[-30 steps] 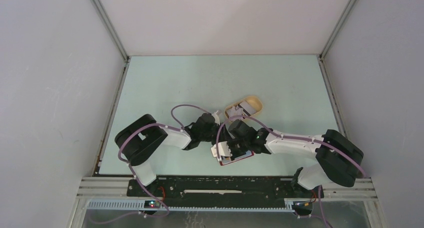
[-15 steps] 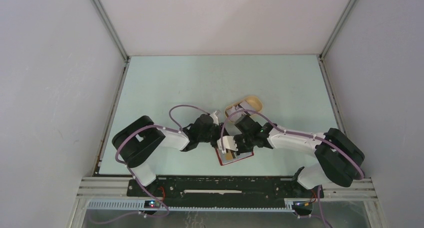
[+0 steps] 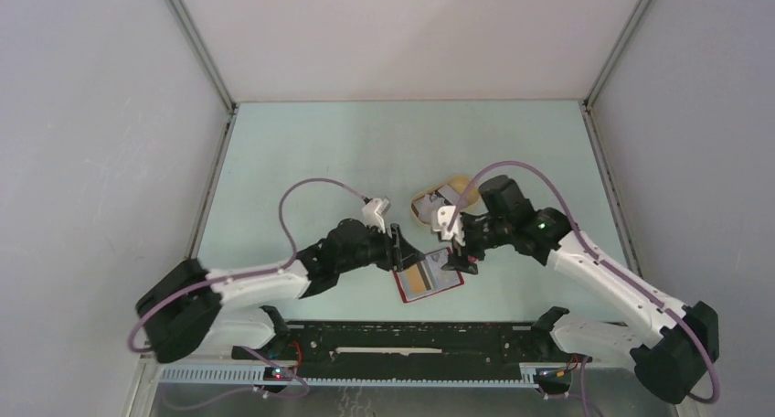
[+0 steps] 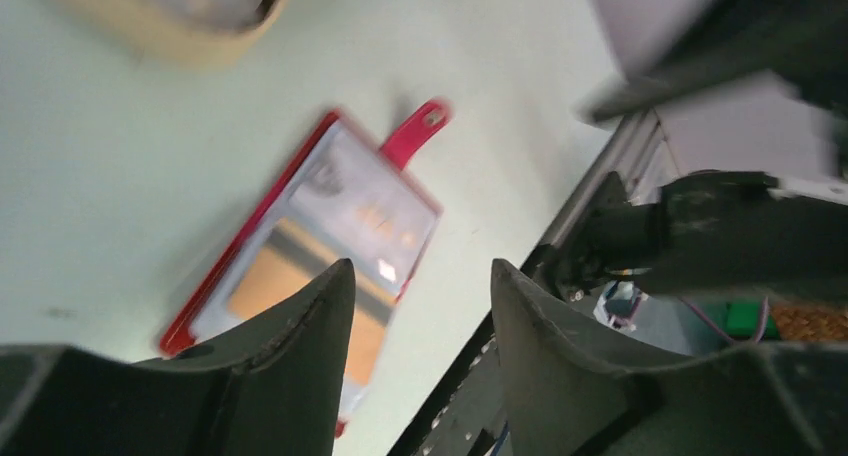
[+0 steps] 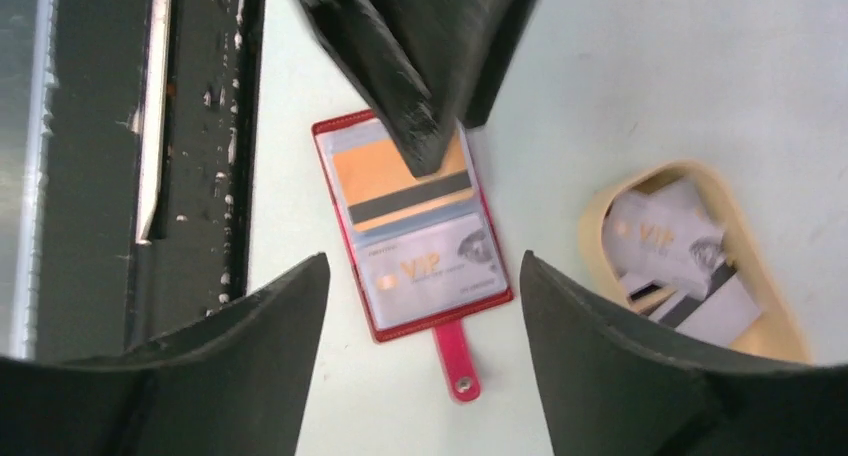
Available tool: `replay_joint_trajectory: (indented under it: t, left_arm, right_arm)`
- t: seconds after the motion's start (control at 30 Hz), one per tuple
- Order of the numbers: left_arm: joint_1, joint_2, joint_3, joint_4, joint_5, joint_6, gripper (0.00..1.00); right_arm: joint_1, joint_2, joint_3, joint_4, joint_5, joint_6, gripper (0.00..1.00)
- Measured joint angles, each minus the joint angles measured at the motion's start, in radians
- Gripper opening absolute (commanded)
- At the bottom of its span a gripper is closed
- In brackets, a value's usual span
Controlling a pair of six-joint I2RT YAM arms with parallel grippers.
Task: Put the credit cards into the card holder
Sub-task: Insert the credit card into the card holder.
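The red card holder (image 5: 415, 226) lies open and flat on the table, its snap tab (image 5: 455, 361) pointing right, along the rail. One pocket holds an orange card with a dark stripe (image 5: 405, 181), the other a pale VIP card (image 5: 430, 271). More credit cards (image 5: 665, 241) lie in the beige tray (image 5: 598, 208). My right gripper (image 5: 422, 261) hovers above the holder, open and empty. My left gripper (image 4: 420, 276) is open too, with nothing between its fingers, at the holder's (image 4: 320, 216) far-left corner. From above, both grippers (image 3: 399, 248) (image 3: 454, 251) flank the holder (image 3: 429, 282).
The beige oval tray (image 3: 466, 185) stands just behind the holder, under the right arm. The black base rail (image 5: 200, 146) runs close along the holder's near side. Grey walls enclose the pale green table (image 3: 320, 152).
The right gripper has opened and lifted off the holder, back toward the tray. The left gripper has opened wider and lifted.
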Motion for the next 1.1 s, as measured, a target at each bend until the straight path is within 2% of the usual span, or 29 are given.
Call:
replay_joint_trajectory:
  t: [0.03, 0.07, 0.23, 0.4, 0.57, 0.7, 0.9, 1.1]
  left_arm:
    - [-0.035, -0.074, -0.001, -0.007, -0.046, 0.061, 0.9]
    - [-0.062, -0.122, -0.001, -0.008, -0.077, 0.104, 0.99]
    - [-0.168, -0.33, -0.052, 0.055, -0.252, 0.31, 1.0]
    - [-0.22, -0.475, -0.138, 0.065, -0.444, 0.46, 1.0]
    - [-0.342, -0.594, -0.146, 0.033, -0.714, 0.629, 1.0]
    - [-0.461, -0.568, -0.092, -0.029, -0.908, 0.769, 1.0]
    - [-0.467, -0.494, -0.076, -0.103, -1.109, 0.807, 1.0]
    - [-0.467, -0.547, -0.077, -0.119, -1.132, 0.768, 1.0]
  right_arm:
    - [-0.034, -0.014, 0.008, -0.015, -0.025, 0.027, 0.83]
    - [-0.068, -0.019, 0.016, -0.037, -0.056, 0.048, 0.82]
    - [-0.231, 0.076, 0.039, -0.14, -0.209, 0.184, 0.78]
    - [-0.338, 0.181, 0.028, -0.148, -0.251, 0.327, 0.74]
    - [-0.356, 0.286, 0.021, -0.116, -0.262, 0.433, 0.72]
    - [-0.355, 0.347, 0.02, -0.079, -0.26, 0.496, 0.68]
    - [-0.354, 0.45, 0.019, -0.023, -0.242, 0.566, 0.64]
    - [-0.344, 0.531, 0.019, 0.003, -0.202, 0.61, 0.63]
